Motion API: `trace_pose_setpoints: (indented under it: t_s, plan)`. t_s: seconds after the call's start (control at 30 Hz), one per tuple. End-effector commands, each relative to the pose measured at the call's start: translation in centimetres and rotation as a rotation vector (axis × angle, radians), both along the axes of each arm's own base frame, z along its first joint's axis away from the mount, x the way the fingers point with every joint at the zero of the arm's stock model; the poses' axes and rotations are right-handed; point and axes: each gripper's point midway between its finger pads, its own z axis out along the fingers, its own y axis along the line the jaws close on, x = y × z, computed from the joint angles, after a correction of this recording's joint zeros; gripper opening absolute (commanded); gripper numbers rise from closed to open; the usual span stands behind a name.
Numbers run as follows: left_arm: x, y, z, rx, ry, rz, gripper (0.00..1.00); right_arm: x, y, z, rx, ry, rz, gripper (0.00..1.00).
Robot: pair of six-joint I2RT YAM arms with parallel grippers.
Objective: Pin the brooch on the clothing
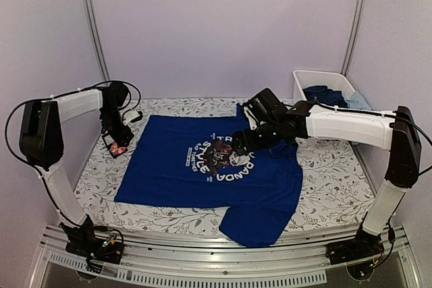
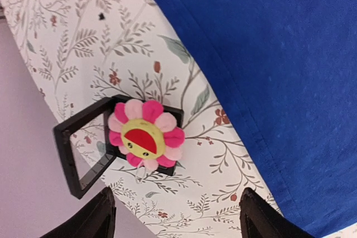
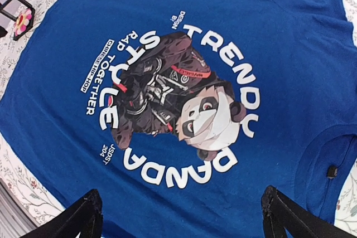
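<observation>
The brooch [image 2: 146, 134], a pink-petalled flower with a yellow-green centre, lies on a small dark square tray [image 2: 70, 149] on the floral cloth, left of the shirt's edge. It also shows in the top view [image 1: 117, 148] and the right wrist view [image 3: 23, 20]. The royal-blue "TRENDY PANDA" T-shirt [image 1: 169, 166] lies flat mid-table and also shows in both wrist views [image 2: 279, 54] [image 3: 279, 43]. My left gripper [image 2: 177, 218] is open and empty, hovering just above the brooch [image 1: 118, 138]. My right gripper [image 3: 181, 218] is open and empty above the panda print [image 1: 241, 141].
A white bin [image 1: 300, 85] with bunched dark-blue and light-blue clothes stands at the back right. The floral tablecloth [image 1: 324, 166] covers the table. The side wall runs close to the left of the tray. The shirt's lower right corner hangs over the near edge.
</observation>
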Motion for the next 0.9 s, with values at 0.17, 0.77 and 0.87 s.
trace_pose_setpoints:
  t_s: [0.17,0.77,0.87]
  plan:
    - [0.1,0.9,-4.3,-0.009,0.06,0.074,0.54,-2.3,-0.5,-0.4,-0.032,0.0,-0.032,0.99]
    - [2.0,3.3,-8.5,0.05,0.046,0.113,0.27,-3.4,0.9,-3.0,-0.124,0.024,-0.032,0.99]
    - [1.7,3.3,-8.6,0.044,0.046,0.111,0.2,-3.4,1.0,-3.3,-0.156,0.022,-0.022,0.99]
